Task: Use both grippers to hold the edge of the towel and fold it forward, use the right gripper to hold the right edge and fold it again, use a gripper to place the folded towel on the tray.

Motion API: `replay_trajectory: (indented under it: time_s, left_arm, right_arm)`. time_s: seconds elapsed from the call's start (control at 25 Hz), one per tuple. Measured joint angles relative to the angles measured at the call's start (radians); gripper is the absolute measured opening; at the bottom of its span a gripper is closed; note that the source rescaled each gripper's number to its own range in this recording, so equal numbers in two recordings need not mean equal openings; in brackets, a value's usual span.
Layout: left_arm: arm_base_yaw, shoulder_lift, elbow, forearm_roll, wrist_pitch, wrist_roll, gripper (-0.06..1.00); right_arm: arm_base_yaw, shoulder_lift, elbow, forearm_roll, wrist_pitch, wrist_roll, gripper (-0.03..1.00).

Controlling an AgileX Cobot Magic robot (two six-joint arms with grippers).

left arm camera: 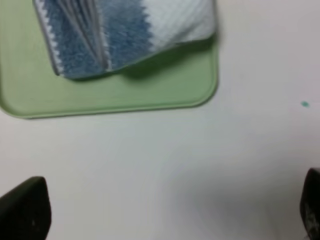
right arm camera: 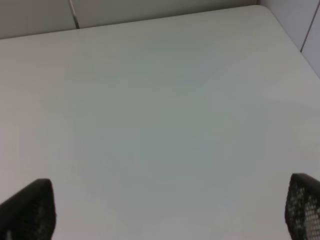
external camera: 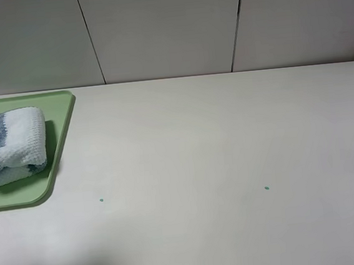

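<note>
Folded towel (external camera: 12, 147) lies on the tray (external camera: 60, 128) at nine o'clock of the table (external camera: 217, 160), nearer the left gripper (left arm camera: 160, 210), whose jaws, like those of the right gripper (right arm camera: 165, 210), stand apart and empty.

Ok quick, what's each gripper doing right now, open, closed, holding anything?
Left gripper: open, holding nothing, above bare table near the tray with the folded towel.
Right gripper: open, holding nothing, over bare table.

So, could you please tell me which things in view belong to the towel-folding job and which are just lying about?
Part of the job:
- folded towel, lying on the tray
- tray
- left gripper, jaws open
- right gripper, jaws open

Just there:
- table
- two small green dots on the table
</note>
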Motion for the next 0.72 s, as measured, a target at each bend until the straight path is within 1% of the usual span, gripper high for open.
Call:
replay_trajectory:
  time_s: [0.2, 0.36, 0.56, 0.72]
  left_arm:
    - [0.000, -0.281, 0.146, -0.032, 0.002, 0.023, 1.00]
    - [0.000, -0.519, 0.237, -0.072, 0.003, 0.019, 1.00]
    - [0.000, -0.743, 0.291, -0.090, 0.002, 0.016, 1.00]
    - [-0.001, -0.865, 0.326, -0.092, 0.002, 0.015, 1.00]
  right_arm:
    - [0.000, 0.000, 0.000, 0.000, 0.000, 0.000, 1.00]
    - [0.000, -0.001, 0.000, 0.000, 0.000, 0.000, 1.00]
    - [0.000, -0.001, 0.000, 0.000, 0.000, 0.000, 1.00]
    - [0.000, -0.001, 0.000, 0.000, 0.000, 0.000, 1.00]
